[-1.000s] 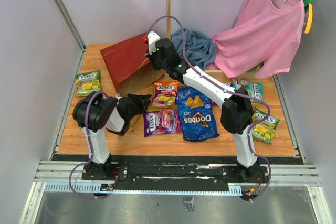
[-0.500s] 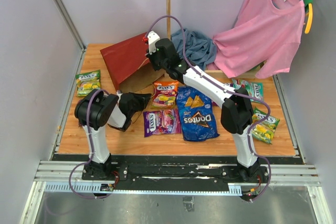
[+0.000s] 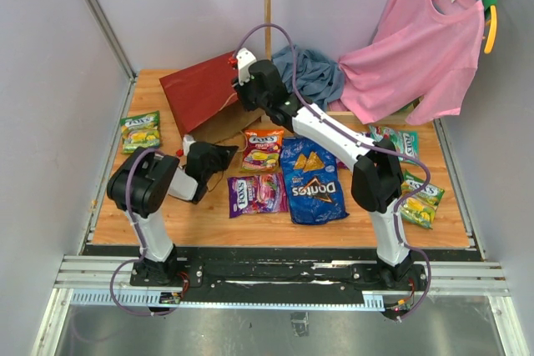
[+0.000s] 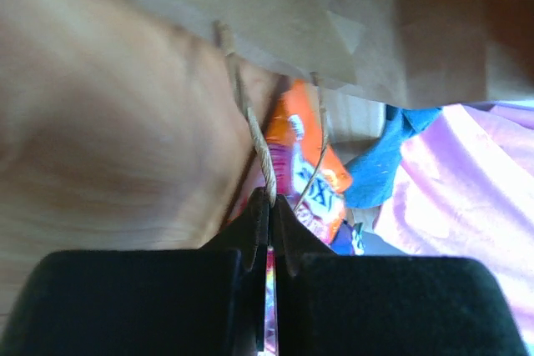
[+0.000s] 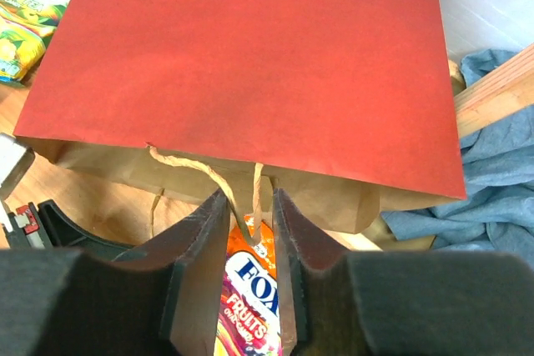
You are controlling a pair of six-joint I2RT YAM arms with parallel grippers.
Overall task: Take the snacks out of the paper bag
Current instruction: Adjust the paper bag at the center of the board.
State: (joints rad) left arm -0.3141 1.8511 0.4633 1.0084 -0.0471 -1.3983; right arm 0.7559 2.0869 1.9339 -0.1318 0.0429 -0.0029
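The dark-red paper bag (image 3: 196,93) lies on its side at the back left, brown mouth toward the arms. My left gripper (image 3: 227,156) is shut on the bag's lower cord handle (image 4: 254,139), pinched at the fingertips (image 4: 269,199). My right gripper (image 5: 250,206) hovers over the mouth, open, with the upper cord loop (image 5: 219,174) hanging loose between its fingers. A red-orange candy packet (image 3: 263,149) lies just outside the mouth. Beside it lie a purple packet (image 3: 257,194) and the blue Doritos bag (image 3: 313,179). I cannot see the inside of the bag.
A green packet (image 3: 140,131) lies at the left edge, and two more greenish packets (image 3: 421,199) (image 3: 400,141) at the right. A blue cloth (image 3: 313,72) is heaped to the right of the bag. A pink shirt (image 3: 421,39) hangs at the back right.
My left gripper has closed on the lower cord handle, and its elbow has swung left. My right gripper's jaws have parted and released the upper cord loop.
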